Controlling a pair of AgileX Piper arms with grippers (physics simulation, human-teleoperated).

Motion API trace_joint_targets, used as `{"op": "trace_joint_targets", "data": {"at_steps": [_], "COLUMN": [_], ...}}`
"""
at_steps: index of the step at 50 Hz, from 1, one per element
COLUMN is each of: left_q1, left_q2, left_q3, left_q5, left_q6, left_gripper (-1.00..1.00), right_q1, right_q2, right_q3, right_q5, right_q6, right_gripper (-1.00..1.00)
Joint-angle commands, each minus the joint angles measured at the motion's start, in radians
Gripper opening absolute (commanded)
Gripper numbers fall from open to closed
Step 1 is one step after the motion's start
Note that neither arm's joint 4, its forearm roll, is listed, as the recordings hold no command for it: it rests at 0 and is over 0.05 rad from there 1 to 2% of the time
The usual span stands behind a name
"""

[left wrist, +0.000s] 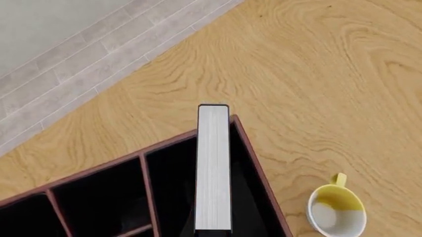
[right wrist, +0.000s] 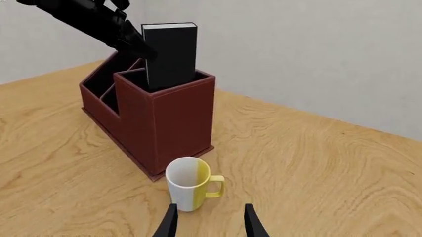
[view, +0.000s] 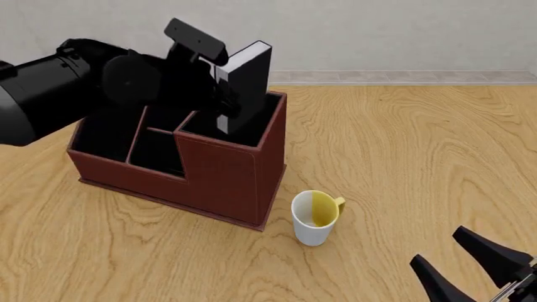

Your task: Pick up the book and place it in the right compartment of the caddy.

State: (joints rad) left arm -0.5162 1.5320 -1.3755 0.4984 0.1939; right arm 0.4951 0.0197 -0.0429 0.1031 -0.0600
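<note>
One book (view: 249, 85) is counted, a black hardcover with one white page-edge strip. One caddy (view: 220, 176) is seen, red-brown wood, and four dark-lined sections can be counted in it in the front view; only three are fully made out in the left wrist view. One mug (view: 315, 218) is counted, half white, half yellow, with one handle. Two arms are tallied, and so two grippers: the left gripper (view: 220, 94) and the right gripper (view: 474, 264), with two fingers shown on the latter. One wooden table (view: 403, 151) is counted.
</note>
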Motion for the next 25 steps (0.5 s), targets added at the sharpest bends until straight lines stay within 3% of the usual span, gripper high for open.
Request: {"op": "trace_joint_targets", "data": {"at_steps": [1, 25], "left_q1": [0.001, -0.003], "left_q2": [-0.004, 0.010], "left_q3": [0.014, 0.072], "left_q5": [-0.028, -0.086], "left_q6": [0.010, -0.008], "left_gripper": [-1.00, -1.00], "right_q1": [0.000, -0.001], "right_q2": [0.003, 0.014], "right_q3": [0.005, 0.012], "right_q5": [-0.006, -0.017], "right_q6": [0.000, -0.003], "right_gripper": [1.00, 1.00]}}
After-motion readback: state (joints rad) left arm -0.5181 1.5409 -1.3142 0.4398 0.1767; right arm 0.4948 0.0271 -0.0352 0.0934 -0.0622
